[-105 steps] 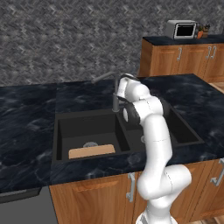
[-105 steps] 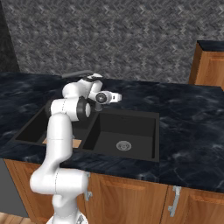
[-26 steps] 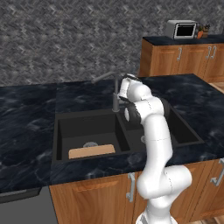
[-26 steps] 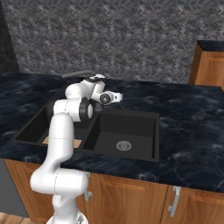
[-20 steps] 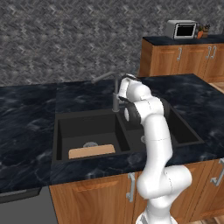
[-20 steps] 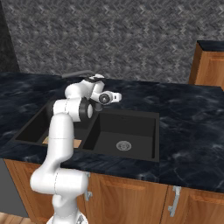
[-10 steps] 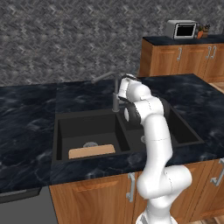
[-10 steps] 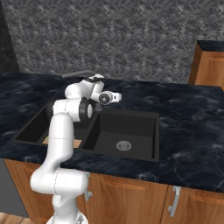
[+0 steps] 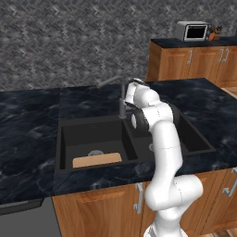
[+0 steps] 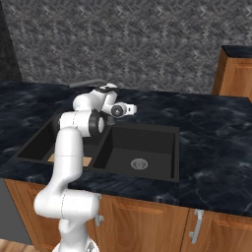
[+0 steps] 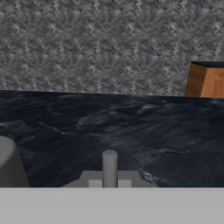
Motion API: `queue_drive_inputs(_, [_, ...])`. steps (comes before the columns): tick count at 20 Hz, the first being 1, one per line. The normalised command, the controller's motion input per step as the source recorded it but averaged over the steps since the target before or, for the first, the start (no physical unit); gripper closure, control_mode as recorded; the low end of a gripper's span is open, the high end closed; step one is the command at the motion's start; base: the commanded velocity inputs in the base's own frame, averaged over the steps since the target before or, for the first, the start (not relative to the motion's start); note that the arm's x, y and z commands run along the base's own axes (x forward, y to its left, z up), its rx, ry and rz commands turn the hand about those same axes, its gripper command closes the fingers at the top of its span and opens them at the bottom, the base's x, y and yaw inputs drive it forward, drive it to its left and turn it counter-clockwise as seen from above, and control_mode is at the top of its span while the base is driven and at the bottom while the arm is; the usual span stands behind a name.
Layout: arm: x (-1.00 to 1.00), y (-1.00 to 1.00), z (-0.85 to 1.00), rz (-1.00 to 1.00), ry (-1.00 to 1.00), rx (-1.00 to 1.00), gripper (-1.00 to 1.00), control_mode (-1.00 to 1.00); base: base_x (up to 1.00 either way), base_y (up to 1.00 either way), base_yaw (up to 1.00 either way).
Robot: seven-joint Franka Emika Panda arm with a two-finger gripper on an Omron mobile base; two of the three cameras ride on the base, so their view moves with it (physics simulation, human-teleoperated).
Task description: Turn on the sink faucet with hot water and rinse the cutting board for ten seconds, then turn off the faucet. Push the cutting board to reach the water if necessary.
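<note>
The dark grey sink faucet (image 9: 122, 104) stands behind the divider of the black double sink (image 9: 62, 139), its spout arm (image 9: 109, 82) swung out to the left. My white hand (image 9: 135, 88) sits right beside the top of the faucet post. In the hand view my gripper (image 11: 109, 181) is shut on the faucet's thin upright lever (image 11: 109, 164), and the post (image 11: 8, 168) rises at the left. The tan cutting board (image 9: 97, 160) lies flat at the front of the left basin, a sliver of it (image 10: 86, 161) showing past my arm. No water is in view.
Dark marble counter (image 9: 28, 125) surrounds the sink, with a grey patterned wall (image 11: 109, 43) behind it. The right basin (image 10: 140, 147) has a round silver drain (image 10: 138, 163). Wooden cabinets (image 9: 194, 58) with a toaster oven (image 9: 190, 31) stand at the far right.
My hand has edged very slightly right at the faucet. The jaws keep the same gap, and the cutting board has not moved.
</note>
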Motion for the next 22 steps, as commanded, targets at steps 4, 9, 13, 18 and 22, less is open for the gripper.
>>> queue_drive_inputs(4, [0.03, 0.00, 0.00, 0.00, 0.00, 0.00, 1.00, -1.00, 0.00, 0.00, 0.00])
queue_drive_inputs(9, [0.00, -0.07, 0.00, 0.00, 0.00, 0.00, 1.00, -1.00, 0.00, 0.00, 0.00])
queue_drive_inputs(13, [0.04, -0.13, 0.01, 0.00, 0.00, 0.02, 1.00, -1.00, 0.00, 0.00, 0.00])
queue_drive_inputs(18, [0.22, 0.00, 0.00, 0.00, 0.00, 0.00, 1.00, -1.00, 0.00, 0.00, 0.00])
queue_drive_inputs(22, [0.26, 0.00, 0.00, 0.00, 0.00, 0.00, 1.00, -1.00, 0.00, 0.00, 0.00])
